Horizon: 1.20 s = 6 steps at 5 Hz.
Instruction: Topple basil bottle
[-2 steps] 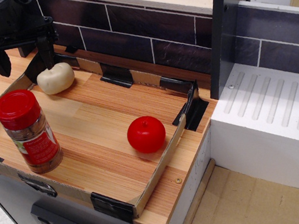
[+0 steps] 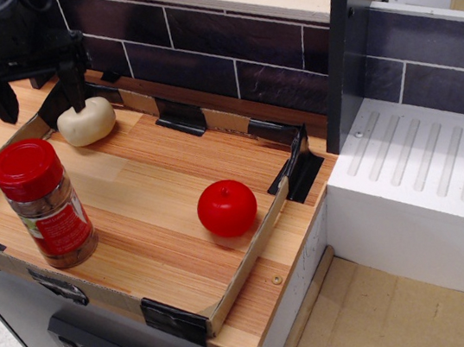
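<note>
The basil bottle (image 2: 45, 206) stands upright at the front left of the wooden tray (image 2: 165, 192). It is a clear jar with a round red cap, a red label and brownish contents. My black gripper (image 2: 37, 99) hangs open above the tray's far left corner, its two fingers spread wide. It is behind and above the bottle, well apart from it, and holds nothing. Its right finger hangs just above a cream, garlic-like object (image 2: 86, 121).
A red apple-like ball (image 2: 227, 207) lies right of the tray's middle. The tray has low cardboard walls with black corner clips. A dark tiled wall (image 2: 223, 53) runs behind. A white ribbed drainboard (image 2: 427, 166) and a dark post (image 2: 352, 42) stand at the right.
The gripper has stayed in place. The bottle, ball and cream object have not moved.
</note>
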Each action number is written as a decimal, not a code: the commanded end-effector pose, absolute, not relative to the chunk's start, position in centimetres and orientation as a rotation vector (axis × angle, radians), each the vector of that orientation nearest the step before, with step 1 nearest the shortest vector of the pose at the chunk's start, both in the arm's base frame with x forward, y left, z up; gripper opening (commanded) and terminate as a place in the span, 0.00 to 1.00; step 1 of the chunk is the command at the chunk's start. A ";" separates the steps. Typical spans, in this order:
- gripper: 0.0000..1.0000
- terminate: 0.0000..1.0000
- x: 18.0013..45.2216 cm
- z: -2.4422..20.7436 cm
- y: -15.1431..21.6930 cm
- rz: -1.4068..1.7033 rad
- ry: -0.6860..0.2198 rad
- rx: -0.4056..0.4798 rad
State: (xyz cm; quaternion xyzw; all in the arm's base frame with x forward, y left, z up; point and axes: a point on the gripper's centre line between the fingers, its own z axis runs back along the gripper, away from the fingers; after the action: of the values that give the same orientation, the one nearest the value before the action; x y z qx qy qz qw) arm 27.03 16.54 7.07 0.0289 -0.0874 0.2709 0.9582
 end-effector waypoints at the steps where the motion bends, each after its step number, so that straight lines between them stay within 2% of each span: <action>1: 1.00 0.00 26.9 9.3 14.9 0.369 -0.264 0.058; 2: 1.00 0.00 26.2 10.0 13.9 0.303 -0.270 0.063; 3: 1.00 0.00 25.2 10.3 13.5 0.244 -0.263 0.135; 4: 1.00 0.00 24.0 10.5 13.4 0.210 -0.260 0.163; 6: 1.00 0.00 22.0 10.4 13.2 0.168 -0.265 0.127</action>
State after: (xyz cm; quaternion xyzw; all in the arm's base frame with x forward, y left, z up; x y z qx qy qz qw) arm 21.69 12.73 9.35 0.0528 -0.1121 0.0822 0.9889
